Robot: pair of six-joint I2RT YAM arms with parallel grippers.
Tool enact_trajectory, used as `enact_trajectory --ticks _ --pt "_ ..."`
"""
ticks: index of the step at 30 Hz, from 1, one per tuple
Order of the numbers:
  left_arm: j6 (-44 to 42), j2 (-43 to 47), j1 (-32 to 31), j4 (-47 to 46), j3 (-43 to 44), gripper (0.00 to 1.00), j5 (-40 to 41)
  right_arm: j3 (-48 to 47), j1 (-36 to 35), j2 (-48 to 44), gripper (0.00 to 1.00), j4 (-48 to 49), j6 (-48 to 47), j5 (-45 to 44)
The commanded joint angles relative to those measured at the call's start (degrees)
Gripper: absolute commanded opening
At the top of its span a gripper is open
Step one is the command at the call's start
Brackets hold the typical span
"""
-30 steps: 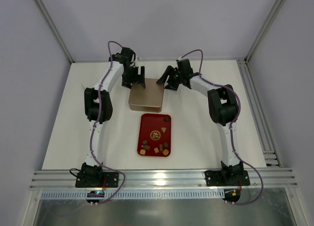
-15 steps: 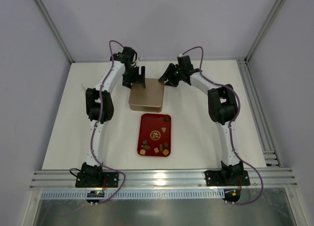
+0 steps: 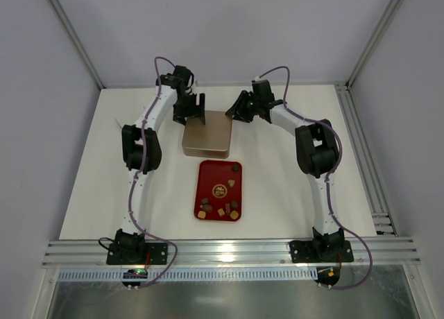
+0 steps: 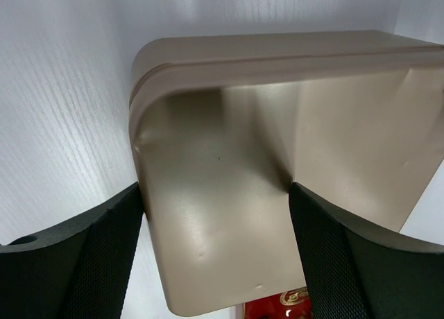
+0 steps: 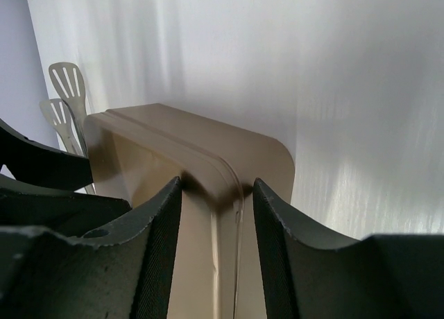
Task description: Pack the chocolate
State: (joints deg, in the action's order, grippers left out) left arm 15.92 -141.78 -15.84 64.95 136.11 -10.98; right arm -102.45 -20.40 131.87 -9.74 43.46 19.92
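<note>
Several tiny brown and tan chocolates (image 3: 234,213) lie scattered on the red tray (image 3: 210,177) in the middle of the table. Behind the tray stands the closed golden-brown tin (image 3: 207,134). My left gripper (image 3: 197,115) hangs at the tin's far left corner. In the left wrist view (image 4: 215,194) its jaws are wide open over the lid (image 4: 215,215), and a corner of the tray (image 4: 284,306) shows below. My right gripper (image 3: 236,115) is at the tin's far right corner. In the right wrist view (image 5: 216,184) it is open, with the tin's rounded edge (image 5: 222,177) between its jaws.
Both arms reach in over the far half of the white table (image 3: 90,173). Two pale slotted pieces (image 5: 68,80) show beyond the tin in the right wrist view. An aluminium rail (image 3: 229,249) runs along the near edge, and another runs along the right side.
My right gripper has shifted a little right, closer onto the tin's far right corner. The left gripper, tin, tray and chocolates have not visibly moved.
</note>
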Motion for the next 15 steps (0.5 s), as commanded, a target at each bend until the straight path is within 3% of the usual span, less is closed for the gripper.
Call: enact_trajectory --ticks 1,10,15 --pt "-4.06 -10.54 -1.92 8.62 -4.63 0.80 11.16 5.07 -2.89 0.93 0.43 -7.76 -1.89 -1.73" --pt "-3.71 -11.59 -2.01 9.14 -2.17 0.85 11.95 7.45 -3.41 0.75 0.38 -7.49 -0.66 -0.33" --pt "-3.44 -12.12 -2.09 9.23 -0.77 0.86 11.51 0.77 -3.68 4.17 0.36 -12.31 0.22 0.56"
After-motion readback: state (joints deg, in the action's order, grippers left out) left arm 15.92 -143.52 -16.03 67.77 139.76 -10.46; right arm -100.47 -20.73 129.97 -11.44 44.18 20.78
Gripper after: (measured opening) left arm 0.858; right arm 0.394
